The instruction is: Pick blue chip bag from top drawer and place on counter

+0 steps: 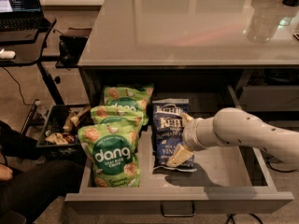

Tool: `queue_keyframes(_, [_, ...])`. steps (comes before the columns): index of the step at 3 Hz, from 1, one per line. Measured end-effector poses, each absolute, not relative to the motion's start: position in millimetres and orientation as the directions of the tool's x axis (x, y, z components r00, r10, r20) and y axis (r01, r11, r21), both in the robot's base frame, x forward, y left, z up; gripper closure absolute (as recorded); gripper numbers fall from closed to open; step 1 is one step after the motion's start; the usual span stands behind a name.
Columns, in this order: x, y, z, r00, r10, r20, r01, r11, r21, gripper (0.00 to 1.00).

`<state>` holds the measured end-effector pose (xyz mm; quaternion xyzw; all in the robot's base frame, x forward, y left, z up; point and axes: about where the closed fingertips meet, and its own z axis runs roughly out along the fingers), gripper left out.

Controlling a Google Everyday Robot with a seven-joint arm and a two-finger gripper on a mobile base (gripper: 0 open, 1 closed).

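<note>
Top drawer point(224, 200), blue chip bag point(164, 133) — hand point(183, 136) touching

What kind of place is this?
Likely an office snack station: a top drawer stocked with green dang bags and a blue chip bag, a glossy counter above, a laptop on a desk nearby. The gripper sits at that bag inside the drawer.

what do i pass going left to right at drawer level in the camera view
black snack bin → green dang bags → blue chip bag → gripper, at that bag's right edge → white arm
</note>
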<state>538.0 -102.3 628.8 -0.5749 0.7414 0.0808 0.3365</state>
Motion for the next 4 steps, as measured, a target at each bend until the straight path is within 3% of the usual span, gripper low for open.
queue_keyframes(1, [538.0, -102.3, 628.8, -0.113, -0.798, -0.592, -0.907, 0.326, -0.267, 0.19])
queue_keyframes(4, [538.0, -102.3, 628.8, -0.112, -0.798, -0.592, -0.907, 0.326, -0.267, 0.88])
